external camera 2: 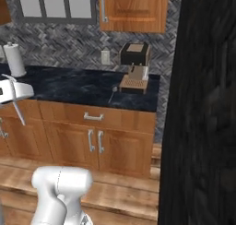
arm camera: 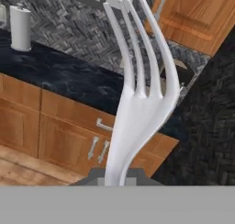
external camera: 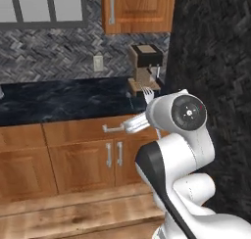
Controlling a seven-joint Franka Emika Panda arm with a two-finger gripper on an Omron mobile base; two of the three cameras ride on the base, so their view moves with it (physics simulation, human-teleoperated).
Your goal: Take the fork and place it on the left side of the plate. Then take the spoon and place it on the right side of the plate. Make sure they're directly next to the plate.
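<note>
The silver-white fork [arm camera: 140,103] stands tines-up in the hand view, with its handle clamped at the bottom between the shut fingers of my gripper [arm camera: 114,176]. In the left base view the fork's tines [external camera: 146,92] peek out above the arm's round joint. In the right base view my white hand [external camera 2: 8,91] sits at the left edge, in front of the cabinets, with the fork's thin shaft [external camera 2: 19,112] slanting down from it. The spoon [external camera 2: 112,94] lies on the dark counter just left of the coffee machine. The plate is out of view.
A coffee machine [external camera 2: 134,65] stands at the counter's right end, beside a tall black wall [external camera 2: 207,104]. A paper towel roll [external camera 2: 14,59] is at the counter's far left. Wooden cabinets [external camera: 83,159] run below the dark counter [external camera: 63,98].
</note>
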